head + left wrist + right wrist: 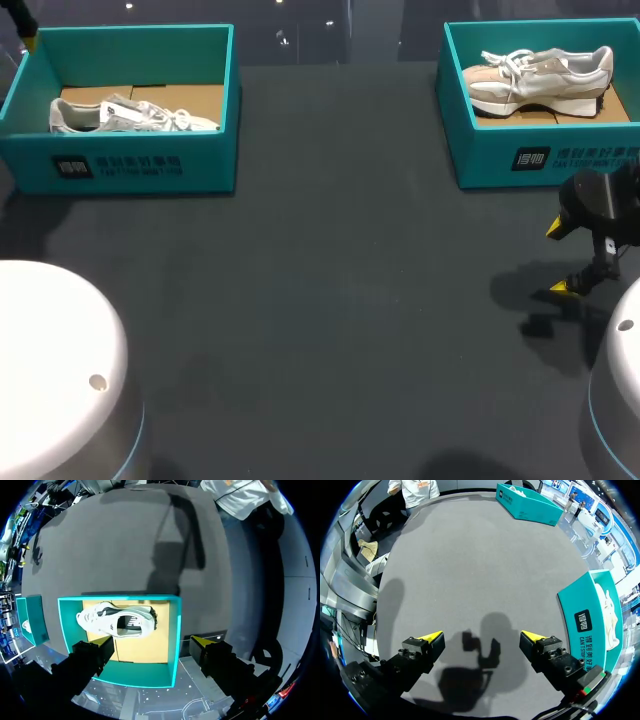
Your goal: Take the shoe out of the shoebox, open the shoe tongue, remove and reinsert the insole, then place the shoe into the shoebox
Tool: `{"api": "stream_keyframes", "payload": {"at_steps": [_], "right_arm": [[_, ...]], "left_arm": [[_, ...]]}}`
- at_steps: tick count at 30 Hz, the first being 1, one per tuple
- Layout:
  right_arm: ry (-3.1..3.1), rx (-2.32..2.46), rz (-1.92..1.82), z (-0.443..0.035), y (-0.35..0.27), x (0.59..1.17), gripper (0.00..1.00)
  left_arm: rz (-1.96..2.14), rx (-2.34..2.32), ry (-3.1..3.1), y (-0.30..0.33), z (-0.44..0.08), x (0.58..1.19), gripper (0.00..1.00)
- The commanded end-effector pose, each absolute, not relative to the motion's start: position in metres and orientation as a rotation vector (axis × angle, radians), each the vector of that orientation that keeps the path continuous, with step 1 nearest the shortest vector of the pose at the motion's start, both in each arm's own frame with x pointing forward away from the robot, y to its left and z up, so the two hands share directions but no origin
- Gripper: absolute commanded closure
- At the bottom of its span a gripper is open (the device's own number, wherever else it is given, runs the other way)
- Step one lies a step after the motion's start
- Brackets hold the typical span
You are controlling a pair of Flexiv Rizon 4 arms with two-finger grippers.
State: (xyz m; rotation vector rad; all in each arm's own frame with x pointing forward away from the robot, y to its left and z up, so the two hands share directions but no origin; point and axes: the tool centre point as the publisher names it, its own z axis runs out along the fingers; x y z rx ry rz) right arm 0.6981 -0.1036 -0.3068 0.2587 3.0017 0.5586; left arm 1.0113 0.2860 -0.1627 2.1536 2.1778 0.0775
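"Two shoeboxes on our list, one shoe apiece?"
"Yes. Item one: the left shoebox (130,165), far left, holds the left shoe (130,117), long axis running left to right. Item two: the right shoebox (540,160), far right, holds the right shoe (540,75), same axis."
"And our claws?"
"Our left gripper (151,641): fingers spread wide, nothing held, hanging directly above the left shoebox, the left shoe just ahead of its tips. Our right gripper (481,636): likewise spread and empty, over the table (330,300), near right, well apart from its box."
"Which do we send?"
"We judge the left arm nearer. Note: the left shoe's length lies along the line between the two fingers, so we would turn the wrist to close across its width."
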Motion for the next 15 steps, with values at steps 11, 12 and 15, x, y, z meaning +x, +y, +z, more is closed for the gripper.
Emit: {"api": "stream_keyframes", "payload": {"at_steps": [11,12,15], "right_arm": [[3.0,0.261,0.552,-0.307,-0.103,0.697,0.0],[3.009,0.3,0.512,-0.303,-0.101,0.703,0.0],[3.02,0.419,0.436,-0.283,-0.095,0.726,0.0]], "left_arm": [[0.079,2.155,2.176,0.286,-0.163,1.01,0.0],[0.079,2.155,2.176,0.286,-0.163,1.01,0.0],[0.079,2.155,2.176,0.286,-0.163,1.01,0.0]]}}
